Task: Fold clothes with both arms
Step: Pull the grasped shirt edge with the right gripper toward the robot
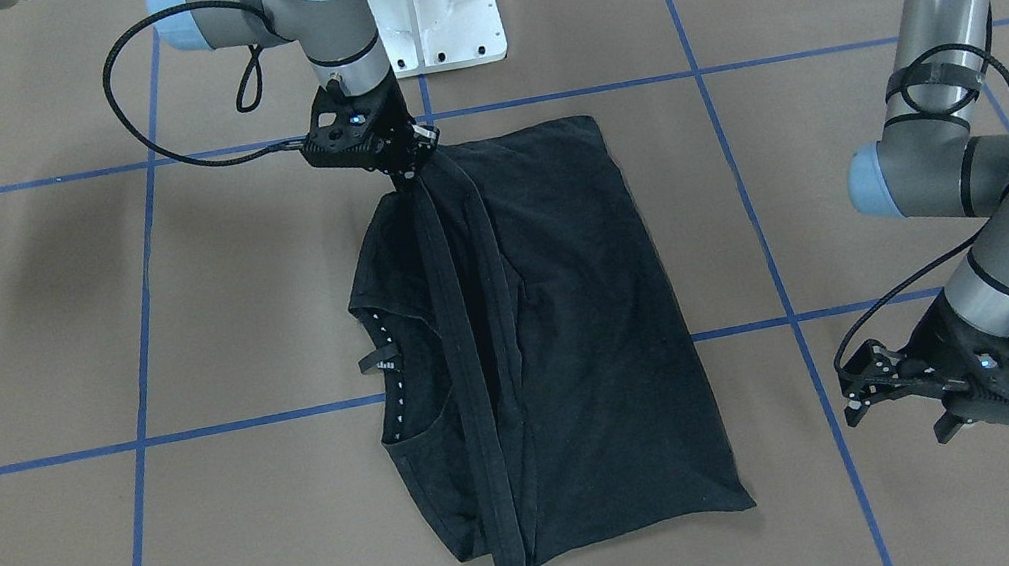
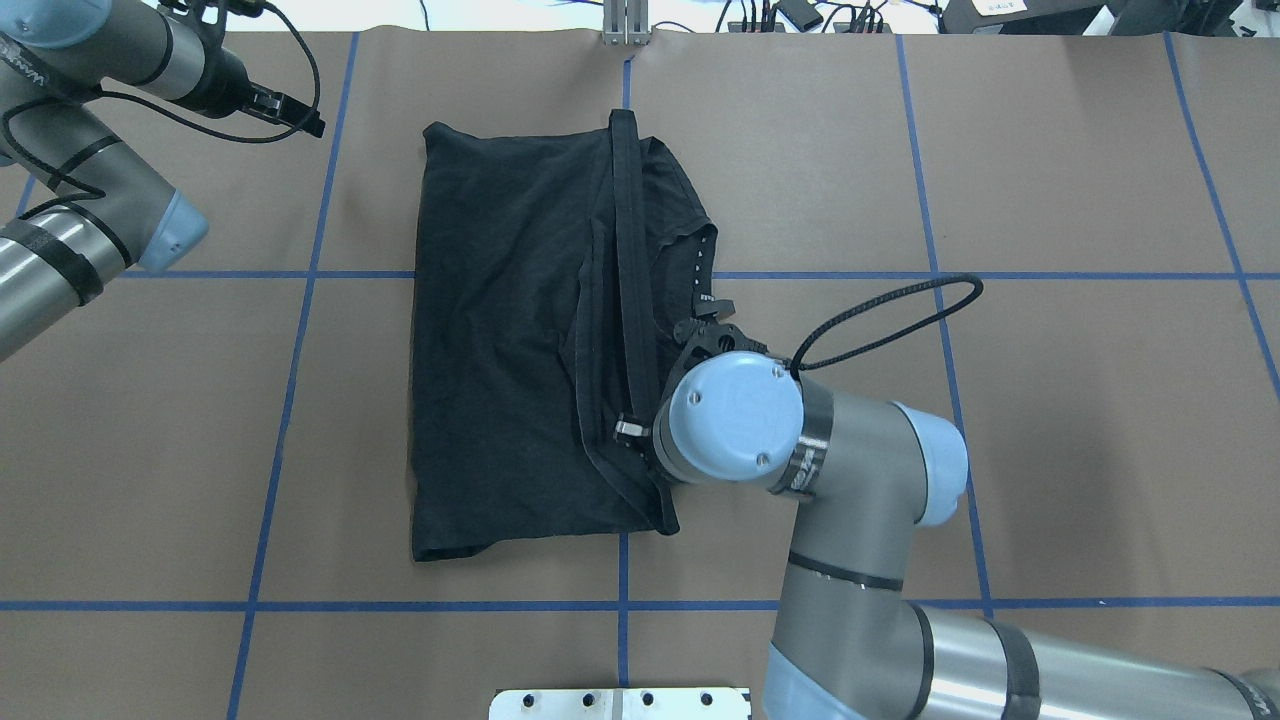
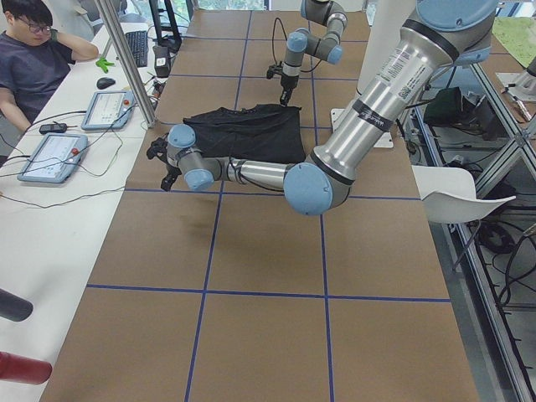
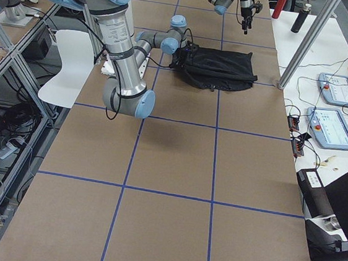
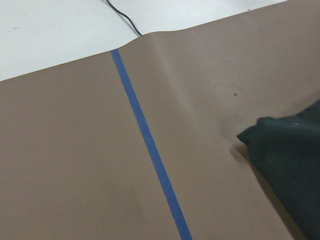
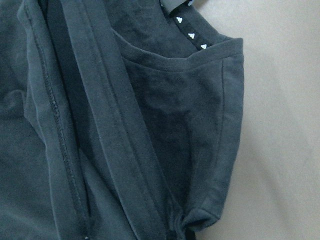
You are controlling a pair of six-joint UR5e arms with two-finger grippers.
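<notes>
The black T-shirt [image 1: 570,313] [image 2: 500,350] lies folded on the brown table, and a long hem band runs across it. Its collar [image 1: 389,372] [image 6: 190,35] with small white triangles faces away from the left arm. My right gripper [image 1: 408,169] is shut on a bunched corner of the shirt at the end nearest the robot base, and the band pulls taut toward it. My left gripper [image 1: 848,396] [image 2: 305,118] hovers open off the shirt's far corner and holds nothing. The left wrist view shows mostly the table, and only that corner [image 5: 290,170] of the shirt.
Blue tape lines [image 1: 136,382] cross the brown table cover. The white pedestal base [image 1: 439,0] stands just behind the right gripper. A seated person [image 3: 33,59] and control tablets [image 3: 109,109] are at a side bench beyond the table's far edge.
</notes>
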